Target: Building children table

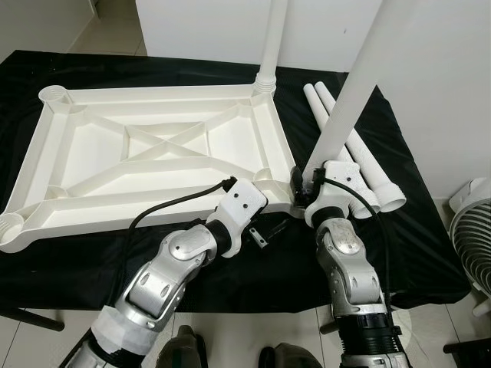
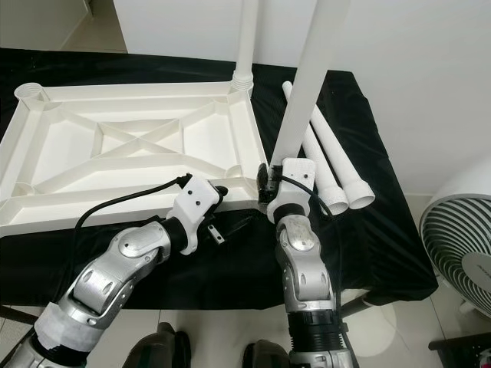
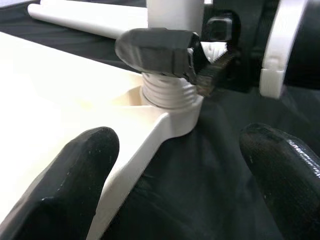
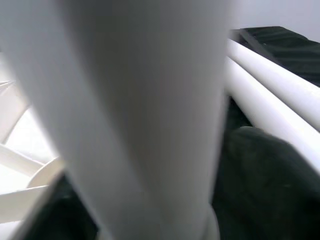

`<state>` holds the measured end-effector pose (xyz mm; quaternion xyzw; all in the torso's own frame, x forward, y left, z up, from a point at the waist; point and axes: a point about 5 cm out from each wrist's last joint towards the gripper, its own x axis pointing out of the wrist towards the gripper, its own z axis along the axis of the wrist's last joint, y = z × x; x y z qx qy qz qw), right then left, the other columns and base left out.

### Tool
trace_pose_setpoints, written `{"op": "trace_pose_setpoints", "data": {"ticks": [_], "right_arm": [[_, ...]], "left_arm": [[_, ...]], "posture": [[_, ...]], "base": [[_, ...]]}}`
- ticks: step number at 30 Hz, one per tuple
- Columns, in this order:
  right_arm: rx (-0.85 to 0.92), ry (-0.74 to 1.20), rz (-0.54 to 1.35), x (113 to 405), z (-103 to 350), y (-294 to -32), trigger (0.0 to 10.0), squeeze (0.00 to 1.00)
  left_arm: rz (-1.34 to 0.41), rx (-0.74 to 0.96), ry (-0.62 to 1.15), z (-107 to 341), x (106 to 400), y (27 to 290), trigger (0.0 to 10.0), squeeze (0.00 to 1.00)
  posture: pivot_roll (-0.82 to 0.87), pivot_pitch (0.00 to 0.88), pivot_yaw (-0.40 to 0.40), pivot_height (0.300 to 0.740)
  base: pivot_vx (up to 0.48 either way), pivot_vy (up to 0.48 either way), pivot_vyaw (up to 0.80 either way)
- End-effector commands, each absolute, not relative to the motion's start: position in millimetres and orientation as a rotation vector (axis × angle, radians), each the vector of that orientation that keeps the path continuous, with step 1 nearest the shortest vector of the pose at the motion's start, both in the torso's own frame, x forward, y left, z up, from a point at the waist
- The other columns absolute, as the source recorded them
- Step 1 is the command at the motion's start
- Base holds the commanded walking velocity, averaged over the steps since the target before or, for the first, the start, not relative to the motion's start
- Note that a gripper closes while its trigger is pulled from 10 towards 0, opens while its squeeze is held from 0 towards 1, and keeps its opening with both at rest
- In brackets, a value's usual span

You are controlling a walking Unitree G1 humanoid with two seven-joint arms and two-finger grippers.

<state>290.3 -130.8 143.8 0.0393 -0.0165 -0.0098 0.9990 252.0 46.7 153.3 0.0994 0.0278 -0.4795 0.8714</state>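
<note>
From the head cameras, you saw the white tabletop (image 1: 153, 149) lying upside down on a black cloth (image 1: 77, 261). One leg (image 1: 272, 46) stood in its far right corner. Your right gripper (image 1: 301, 184) clasped a second leg (image 1: 349, 100) standing at the near right corner, two spare legs (image 1: 368, 172) lying beside it. Your left gripper (image 1: 268, 230) hovered spread apart, holding nothing.

At your left wrist, its wide fingers (image 3: 80, 165) flanked the corner socket (image 3: 170, 97).

At your right wrist, the held leg (image 4: 145, 115) was a close blur.
</note>
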Motion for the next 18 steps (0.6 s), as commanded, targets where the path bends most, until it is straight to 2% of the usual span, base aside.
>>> {"op": "trace_pose_setpoints", "data": {"ticks": [1,4,8,9,18], "right_arm": [[0.099,0.01,-0.023,290.2,134.2,-137.4,10.0,1.0],[0.146,-0.006,0.097,293.5,137.0,-130.4,10.0,1.0],[0.112,-0.026,0.219,295.3,141.3,-123.3,10.0,1.0],[0.082,-0.019,0.302,297.1,141.5,-120.3,10.0,0.0],[-0.068,-0.055,0.483,305.8,144.2,-123.1,10.0,0.0]], "left_arm": [[-1.02,0.226,0.055,152.7,257.0,47.2,10.0,0.0],[-0.993,0.236,0.028,158.1,264.6,47.2,10.0,0.0],[-0.969,0.206,0.012,163.5,268.9,46.0,10.0,0.0],[-0.957,0.187,0.007,164.9,269.7,44.5,10.0,0.0],[-0.927,0.128,0.007,165.9,266.2,41.2,10.0,0.0]], "posture": [[-0.03,0.085,-0.021,0.74],[-0.03,0.082,-0.024,0.74],[-0.02,0.078,-0.032,0.74],[-0.02,0.08,-0.026,0.74],[-0.01,0.07,-0.016,0.74]], "base": [[0.0,0.0,0.0],[0.0,0.0,0.0],[0.0,0.0,0.0],[0.0,0.0,0.0],[0.0,0.0,0.0]]}}
